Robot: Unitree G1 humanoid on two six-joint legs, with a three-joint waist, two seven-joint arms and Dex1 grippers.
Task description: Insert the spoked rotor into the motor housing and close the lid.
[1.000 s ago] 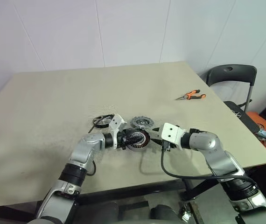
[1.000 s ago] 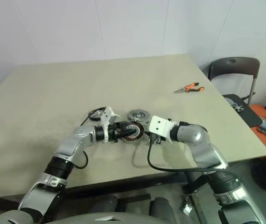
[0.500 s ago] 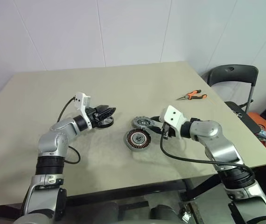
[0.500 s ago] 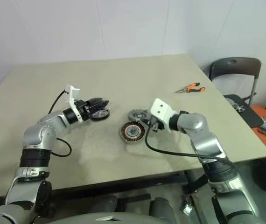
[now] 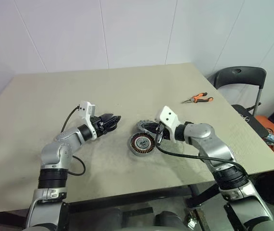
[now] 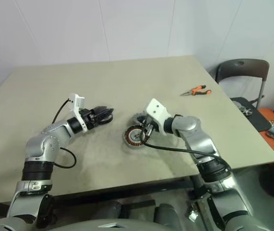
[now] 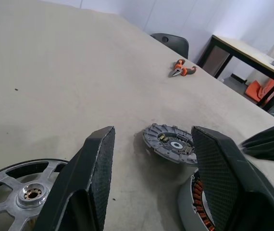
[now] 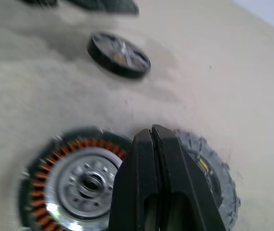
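Left gripper [image 7: 149, 183]: my fingers spread, empty, over the spoked rotor [image 7: 24, 192], ready to grasp
Right gripper [image 8: 151, 139]: clenched empty between motor housing [image 5: 142, 144] and lid [image 7: 171, 143]

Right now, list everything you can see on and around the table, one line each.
table: one, beige, bearing all the parts.
motor housing: one, dark grey with copper windings and silver hub, near the table's middle, open on top.
lid: one, grey, ribbed, flat on the table just behind the housing.
spoked rotor: one, silver spokes in a dark rim, on the table left of the housing.
pliers: one, orange handles, far right of the table.
chair: one, black, beyond the table's right corner.
left hand: black fingers open, over the rotor.
right hand: black fingers shut, at the lid.
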